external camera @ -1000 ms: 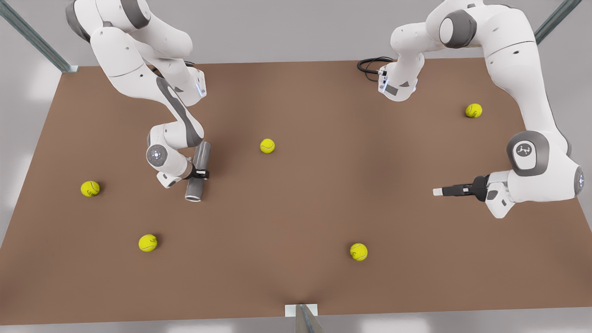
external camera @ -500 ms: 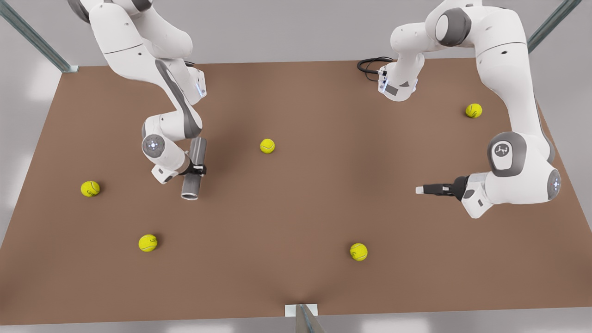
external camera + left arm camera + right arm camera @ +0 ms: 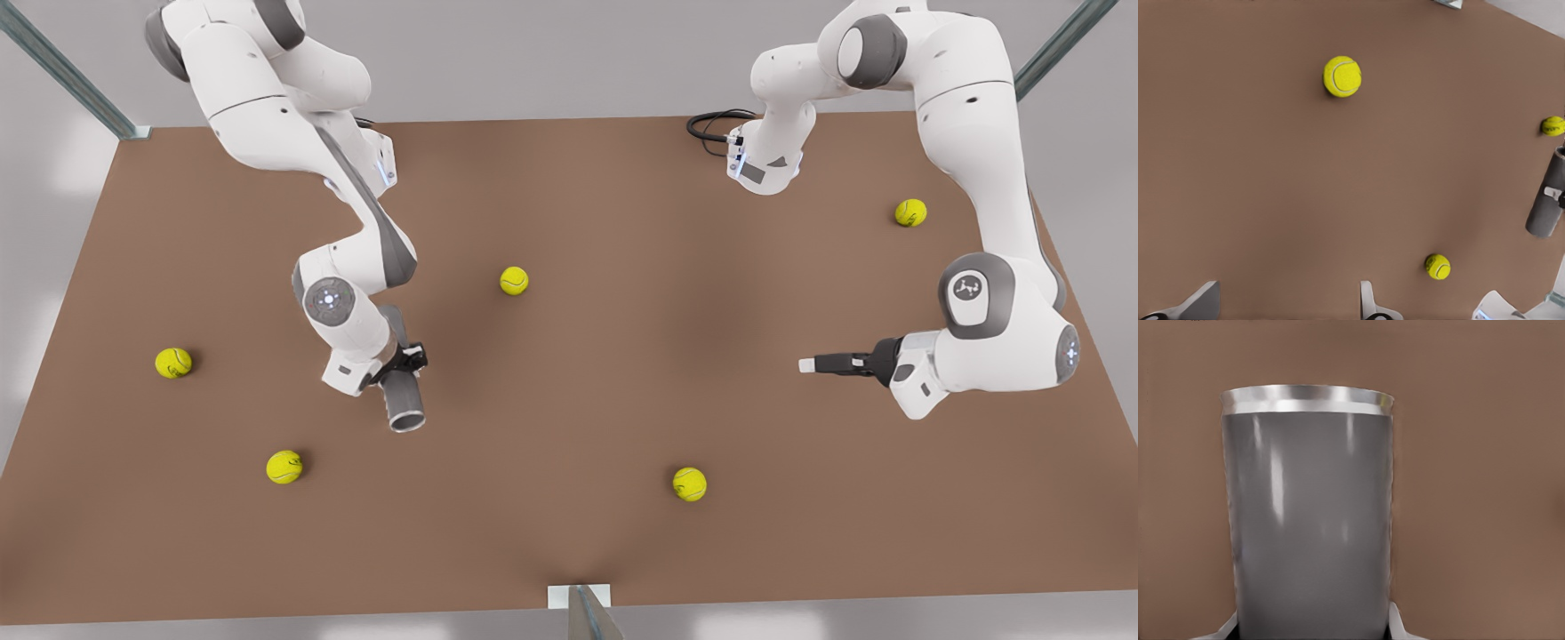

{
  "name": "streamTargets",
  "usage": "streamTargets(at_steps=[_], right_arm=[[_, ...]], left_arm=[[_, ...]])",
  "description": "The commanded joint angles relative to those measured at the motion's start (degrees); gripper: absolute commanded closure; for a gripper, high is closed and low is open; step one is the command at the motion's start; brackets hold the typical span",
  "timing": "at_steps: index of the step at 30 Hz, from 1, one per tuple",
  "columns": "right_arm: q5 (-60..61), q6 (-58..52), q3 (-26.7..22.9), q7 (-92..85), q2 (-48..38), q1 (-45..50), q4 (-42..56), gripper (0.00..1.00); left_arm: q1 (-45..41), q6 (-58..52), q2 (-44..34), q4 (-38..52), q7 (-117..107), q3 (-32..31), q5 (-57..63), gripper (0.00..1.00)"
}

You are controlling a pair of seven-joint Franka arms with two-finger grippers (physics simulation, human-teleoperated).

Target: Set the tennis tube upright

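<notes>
1. At the front view's left, a tennis ball (image 3: pixel 173 363) is seen on the brown tabletop (image 3: pixel 569 533), with a second ball (image 3: pixel 284 467) nearer the front edge.
2. The tennis tube (image 3: pixel 402 391) is held tilted in the right pincer (image 3: pixel 404 363), its lighter-rimmed open mouth turned toward the front edge; the fingers are clamped across its middle. In the right wrist view the tube (image 3: pixel 1310 520) is seen close between the fingertips (image 3: pixel 1401 623), rim end toward the camera.
3. A third ball (image 3: pixel 514 281) lies beside the tube toward the middle of the tabletop, apart from it.
4. A fourth ball (image 3: pixel 690 484) rests near the front edge, right of centre.
5. The left pincer (image 3: pixel 813 364) is held tilted down above the tabletop at the front view's right, gripping nothing; in the left wrist view its fingers (image 3: pixel 1368 303) are spread wide apart, and that arm waits.
6. A fifth ball (image 3: pixel 910 212) lies far right, near the back, to the right of a black cable (image 3: pixel 711 124).
</notes>
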Motion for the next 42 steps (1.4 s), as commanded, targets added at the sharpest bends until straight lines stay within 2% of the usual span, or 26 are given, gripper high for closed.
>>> streamTargets(at_steps=[1, 5, 14, 24, 29, 30, 32, 34, 38, 40, 42], right_arm=[[-0.6, -0.4, 0.0, 0.3, 0.8, 0.4, 1.1, 0.25], [-4.7, -2.9, -0.1, -7.9, 5.0, 2.8, 8.2, 0.25], [-7.5, -3.4, -0.8, -32.5, 10.8, 6.3, 17.4, 0.25], [-8.4, -3.3, -1.1, -46.4, 15.8, 16.4, 25.2, 0.25], [-8.3, -3.3, -5.1, -48.8, 21.0, 24.7, 32.0, 0.25], [-6.8, -3.5, -8.0, -48.9, 22.1, 27.5, 34.1, 0.25], [-5.3, -4.1, -9.4, -48.9, 24.6, 31.0, 37.8, 0.25], [-3.1, -4.1, -13.4, -48.9, 27.7, 35.5, 41.4, 0.25], [-0.6, -4.1, -17.1, -48.8, 31.9, 40.9, 46.1, 0.25], [3.8, -3.8, -23.0, -48.8, 34.2, 45.8, 48.0, 0.25], [4.1, -3.4, -23.3, -48.4, 36.4, 47.1, 49.7, 0.25]], left_arm=[[0.0, -0.8, -0.1, -0.1, -0.4, 0.0, -0.8, 0.0], [0.6, -1.6, 0.3, 0.1, -1.5, 0.1, -1.1, 0.0], [2.4, -1.3, 0.9, 0.0, -1.0, 0.3, -1.0, 0.0], [2.3, -0.6, 2.1, 0.0, -0.7, 0.3, -1.6, 0.0], [2.2, -0.1, 2.2, -0.1, -0.5, 0.3, -1.6, 0.0], [2.0, -0.1, 2.1, 0.3, -1.0, 0.3, -1.2, 0.0], [2.2, -0.1, 2.5, 0.3, -0.9, 0.3, -1.7, 0.0], [2.3, 0.0, 2.8, 0.3, -0.9, 0.3, -4.0, 0.0], [1.6, 2.2, 2.8, 0.0, -1.4, 0.3, -4.5, 0.0], [1.3, 3.6, 3.1, -0.1, -1.5, 0.2, -4.6, 0.0], [0.8, 4.2, 3.5, -0.2, -1.6, 0.1, -4.7, 0.0]])
